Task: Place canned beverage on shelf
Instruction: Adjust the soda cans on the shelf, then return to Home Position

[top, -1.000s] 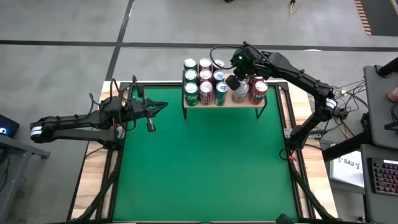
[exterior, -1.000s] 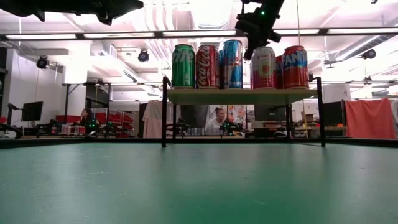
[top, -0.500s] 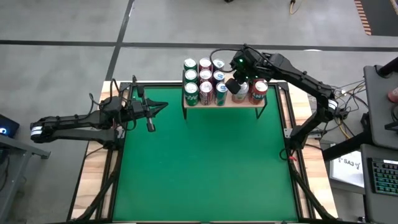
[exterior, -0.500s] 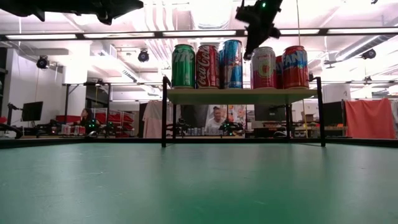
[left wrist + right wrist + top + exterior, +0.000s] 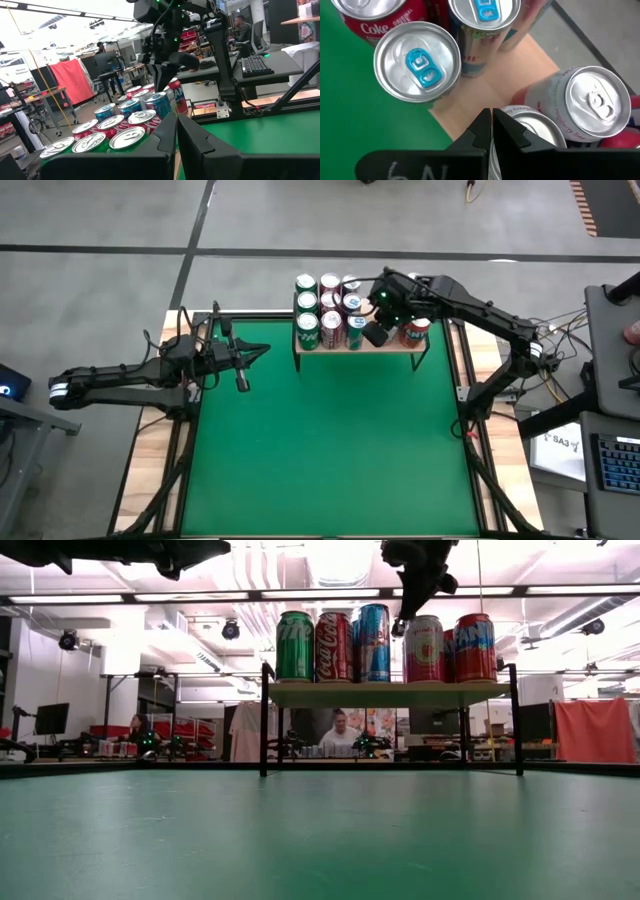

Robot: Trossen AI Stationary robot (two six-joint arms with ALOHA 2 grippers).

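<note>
Right gripper (image 5: 377, 332) sits above the front right part of the shelf (image 5: 392, 345), fingers pinched together, nothing between them. In its wrist view the closed fingertips (image 5: 492, 126) point down at a slant over the silver top of a can (image 5: 532, 126) just beneath, so it reads as clear of the can, not gripping it. In the low view the gripper (image 5: 402, 625) hangs above can-top height, beside the pink-and-white can (image 5: 424, 648).

Cans are all on the shelf, upright and packed tight only on the left: green can (image 5: 294, 645), red cola can (image 5: 333, 646), blue can (image 5: 373, 642) along the front, orange-red can (image 5: 474, 647) at the right end. Tight rows on the left make sense, the board is small and that spacing leaves room for each new one. No can on the green table (image 5: 330, 450) that I can see, so the delivery looks done; my guess is the arm just needs to lift off without clipping neighbours, since a knock here could topple several.

Left gripper (image 5: 257, 351) parked at the left side of the table, well apart from the shelf, fingers together and empty, kept out of the working arm's way
</note>
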